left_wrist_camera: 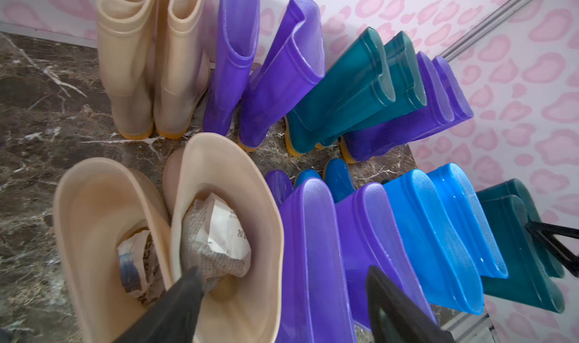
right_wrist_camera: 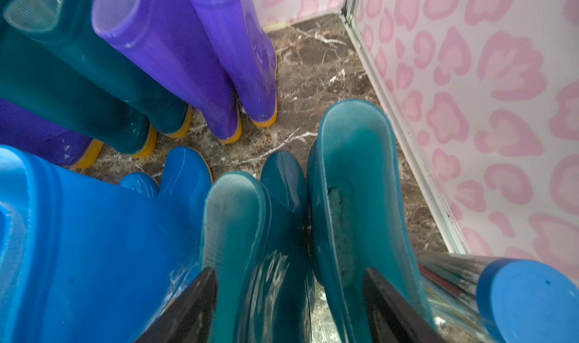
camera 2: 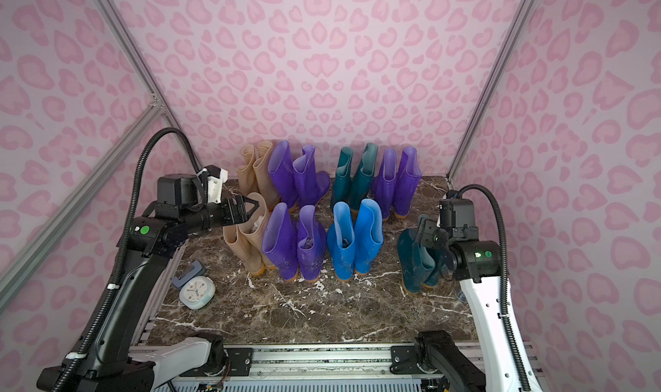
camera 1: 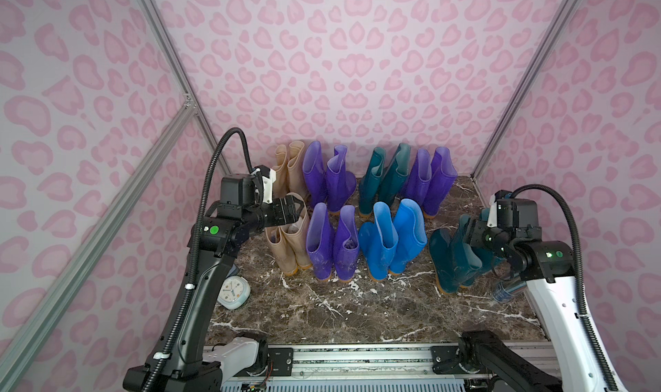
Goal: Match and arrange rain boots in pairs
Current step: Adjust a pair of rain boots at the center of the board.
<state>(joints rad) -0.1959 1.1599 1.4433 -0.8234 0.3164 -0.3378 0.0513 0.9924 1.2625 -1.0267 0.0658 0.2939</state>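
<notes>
In both top views the rain boots stand in two rows on the counter (camera 1: 357,311), each colour with its mate. Along the wall are the back beige pair (camera 1: 289,168), the back left purple pair (camera 1: 329,179), the back teal pair (camera 1: 384,179) and the back right purple pair (camera 1: 431,182). In front are the front beige pair (camera 1: 286,243), the front purple pair (camera 1: 332,243), the blue pair (camera 1: 391,240) and the front teal pair (camera 1: 454,261). The left fingers (camera 1: 295,207) hang over the front beige tops, and the right fingers (camera 1: 472,229) are at the front teal tops. A clock (camera 1: 232,291) lies apart from the rows. We judge the pairing nearly done, with only the ends of the front row left to tidy.

From the left wrist we see the left fingers released and wide, one over a front beige mouth and one over the neighbouring purple boot, pinching nothing. Crumpled paper (left_wrist_camera: 216,241) fills the beige boots, likely to keep the shafts upright.

From the right wrist, the right fingers are spread with the tops of the front teal boots, whose shafts stand apart, between them. We cannot tell if they press the rubber. They probably sit there to square the pair. A blue-capped bottle (right_wrist_camera: 526,297) lies beside the pair.
</notes>
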